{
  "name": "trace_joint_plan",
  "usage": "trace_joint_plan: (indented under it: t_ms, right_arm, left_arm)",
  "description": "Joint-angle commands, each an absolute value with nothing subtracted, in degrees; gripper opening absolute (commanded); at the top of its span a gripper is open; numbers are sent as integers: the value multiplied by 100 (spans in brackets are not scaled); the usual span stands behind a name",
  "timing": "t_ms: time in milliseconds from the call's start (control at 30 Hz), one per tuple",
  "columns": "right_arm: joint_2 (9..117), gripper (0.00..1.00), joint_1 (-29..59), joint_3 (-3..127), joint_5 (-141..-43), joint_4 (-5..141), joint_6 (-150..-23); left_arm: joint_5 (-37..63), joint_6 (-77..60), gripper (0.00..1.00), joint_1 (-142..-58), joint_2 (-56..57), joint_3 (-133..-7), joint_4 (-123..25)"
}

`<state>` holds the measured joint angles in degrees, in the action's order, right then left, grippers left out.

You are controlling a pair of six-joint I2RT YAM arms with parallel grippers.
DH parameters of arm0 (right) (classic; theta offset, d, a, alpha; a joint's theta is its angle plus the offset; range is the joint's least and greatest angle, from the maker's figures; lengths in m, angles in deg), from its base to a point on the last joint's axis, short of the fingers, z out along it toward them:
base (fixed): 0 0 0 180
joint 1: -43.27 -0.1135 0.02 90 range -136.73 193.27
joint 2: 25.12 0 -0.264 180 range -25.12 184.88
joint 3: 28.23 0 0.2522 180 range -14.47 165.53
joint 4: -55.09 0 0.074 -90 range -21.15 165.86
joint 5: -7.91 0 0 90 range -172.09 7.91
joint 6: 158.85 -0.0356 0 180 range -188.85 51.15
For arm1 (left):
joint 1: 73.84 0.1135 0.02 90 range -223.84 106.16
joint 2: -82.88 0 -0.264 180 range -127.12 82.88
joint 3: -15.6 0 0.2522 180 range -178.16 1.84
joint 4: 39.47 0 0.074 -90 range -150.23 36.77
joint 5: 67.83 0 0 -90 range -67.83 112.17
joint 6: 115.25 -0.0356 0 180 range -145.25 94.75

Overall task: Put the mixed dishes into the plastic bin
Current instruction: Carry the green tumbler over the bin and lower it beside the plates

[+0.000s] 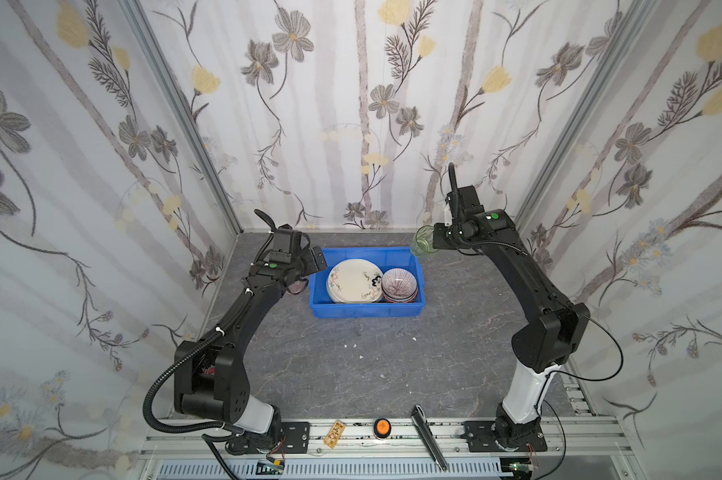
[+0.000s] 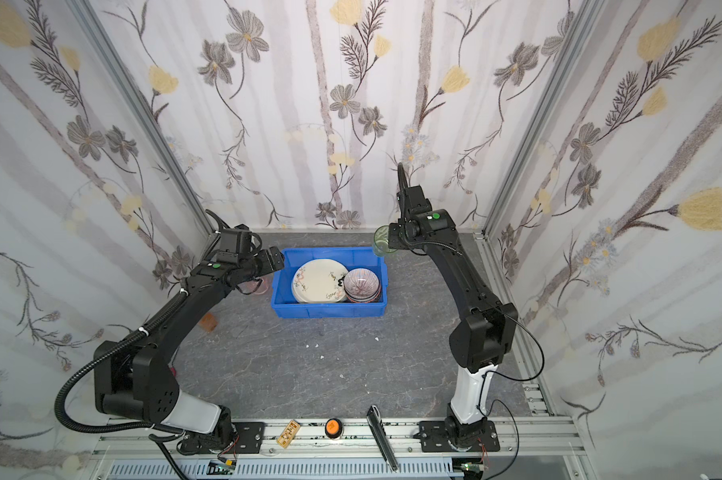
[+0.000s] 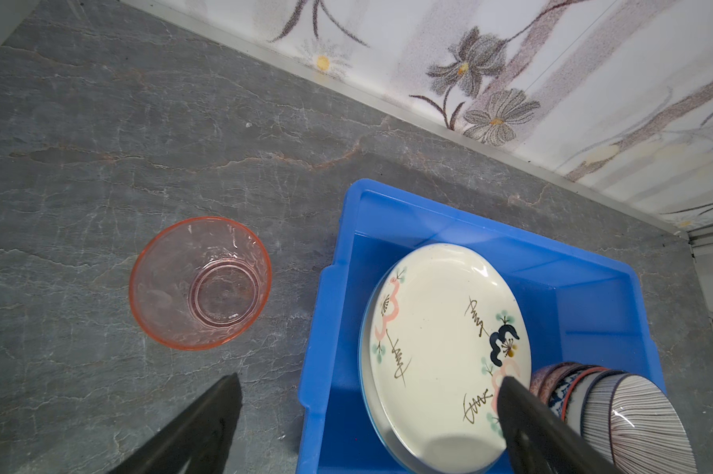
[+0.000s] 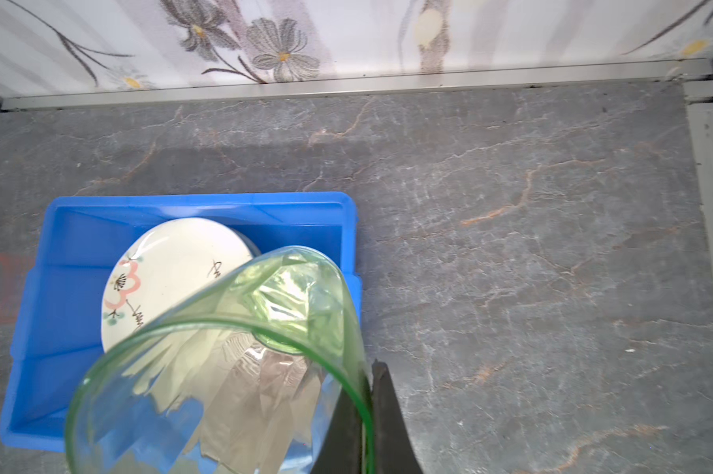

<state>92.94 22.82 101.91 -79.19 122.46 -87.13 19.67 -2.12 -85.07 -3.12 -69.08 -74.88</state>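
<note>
While I hold green tumbler (image 4: 264,328) by its rim, right gripper (image 4: 365,402) clamped on it over back-right corner of blue bin (image 1: 367,309), for dropping beside stacked bowls (image 1: 398,284) and plates (image 1: 353,280) | left gripper (image 3: 371,377) spread wide near pink tumbler (image 3: 200,283), upright on table (image 3: 100,123) beside bin's left wall, likely next | grey veined table, floral walls (image 1: 351,104).

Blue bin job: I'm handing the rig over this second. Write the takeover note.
Left claw: open, empty, above the left rim of the blue bin.
Right claw: shut on the rim of the green tumbler, held over the bin's far right corner.
Done: plates, cream one on top, and stacked bowls sit in the bin.
Left: green tumbler in; then the pink tumbler, upright on the table left of the bin.
</note>
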Motion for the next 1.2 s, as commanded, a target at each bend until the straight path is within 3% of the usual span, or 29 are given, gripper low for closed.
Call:
trace_joint_plan:
  t_ms: [0,367,1167]
  right_arm:
    - [9633,0,2143,10475,-8051,11936,-9048]
    - [10688,0,1968,10884,-7978,11721,-9283]
    - [11555,0,1942,10889,-7740,11732,-9084]
  left_arm:
    - [1917,-152,100,-8483,-317,-6925,-7457]
    - [1855,-136,100,-8379,-343,-6928,-7450]
    - [1774,-99,100,-8312,-475,-6927,-7458]
